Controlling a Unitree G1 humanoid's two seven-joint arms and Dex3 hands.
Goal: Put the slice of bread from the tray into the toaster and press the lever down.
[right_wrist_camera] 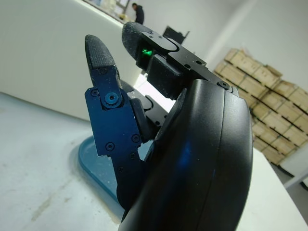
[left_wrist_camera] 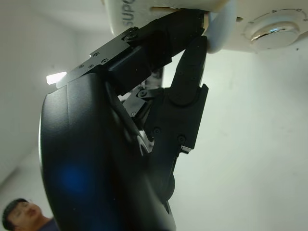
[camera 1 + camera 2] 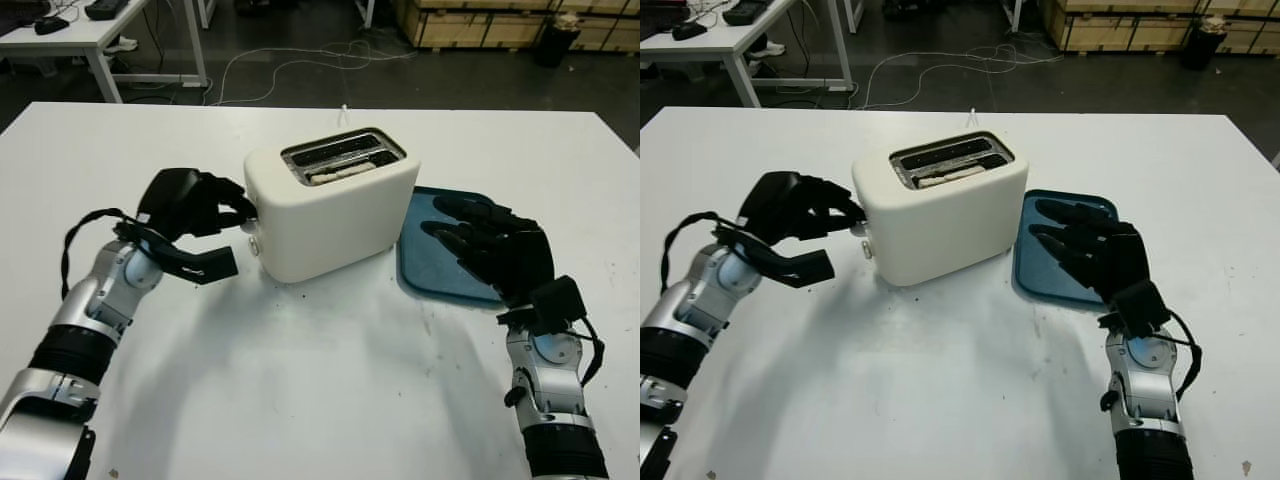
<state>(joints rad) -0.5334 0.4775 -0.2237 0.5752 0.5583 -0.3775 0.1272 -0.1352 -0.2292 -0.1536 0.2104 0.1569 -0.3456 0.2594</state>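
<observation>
A cream toaster [image 3: 330,215] stands mid-table, and a slice of bread [image 3: 345,172] sits low in its nearer slot. My left hand [image 3: 240,210] is at the toaster's left end with its fingers curled; in the left wrist view its fingertips [image 2: 195,53] touch the pale lever [image 2: 219,29], beside a round metal knob [image 2: 276,26]. To the right of the toaster lies a blue tray [image 3: 420,265] with nothing on its visible part. My right hand [image 3: 450,220] is open just above the tray, holding nothing.
The white table [image 3: 320,380] has free room in front of the toaster and along both sides. A white cable [image 3: 300,60] trails on the floor behind. Another table [image 3: 90,40] stands at the back left, and wooden crates [image 3: 480,25] at the back right.
</observation>
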